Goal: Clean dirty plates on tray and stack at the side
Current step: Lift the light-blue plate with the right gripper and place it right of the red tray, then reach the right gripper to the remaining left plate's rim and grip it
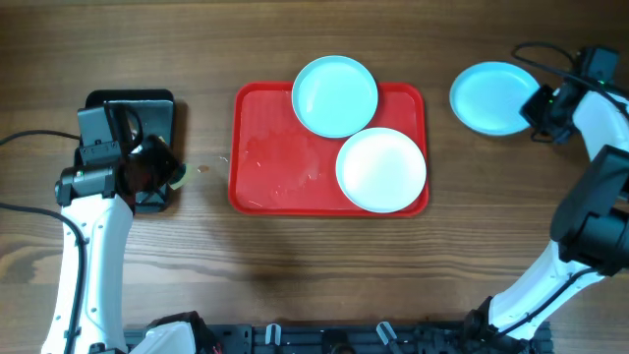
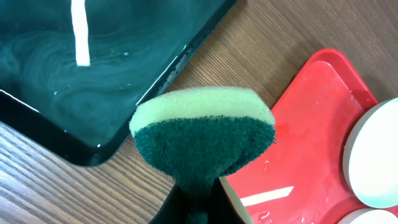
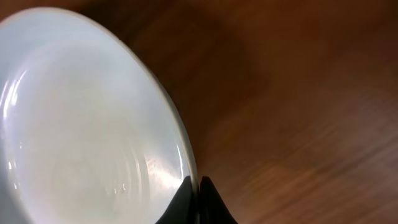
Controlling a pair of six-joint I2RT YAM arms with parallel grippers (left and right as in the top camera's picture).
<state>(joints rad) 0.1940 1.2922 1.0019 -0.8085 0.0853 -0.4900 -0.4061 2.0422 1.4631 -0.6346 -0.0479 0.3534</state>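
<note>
Wood-grain counter (image 1: 295,265) fills the overhead view, with the red tray (image 1: 257,147) at its centre. Two plates sit on the tray's 3 o'clock half. An aqua plate (image 1: 335,95) overhangs the 12 o'clock rim, and a white plate (image 1: 381,169) meets it from 5 o'clock. A third plate (image 1: 491,98) lies off the tray on the counter, toward 2 o'clock, with the right gripper (image 1: 539,106) at its 3 o'clock edge. The left gripper (image 1: 165,177) hangs over a black tray (image 1: 128,101), at 9 o'clock of the red one.

From the left wrist, that gripper is clamped on a sponge (image 2: 202,134), whose green scouring face shows below the yellow foam. The red tray lies toward 3 o'clock.

From the right wrist, the fingertips (image 3: 184,202) pinch almost together on the third plate's rim.

The white plate lies toward 8 o'clock of the right gripper, so the right arm looks nearer to it. Being round, it favours no approach axis.
</note>
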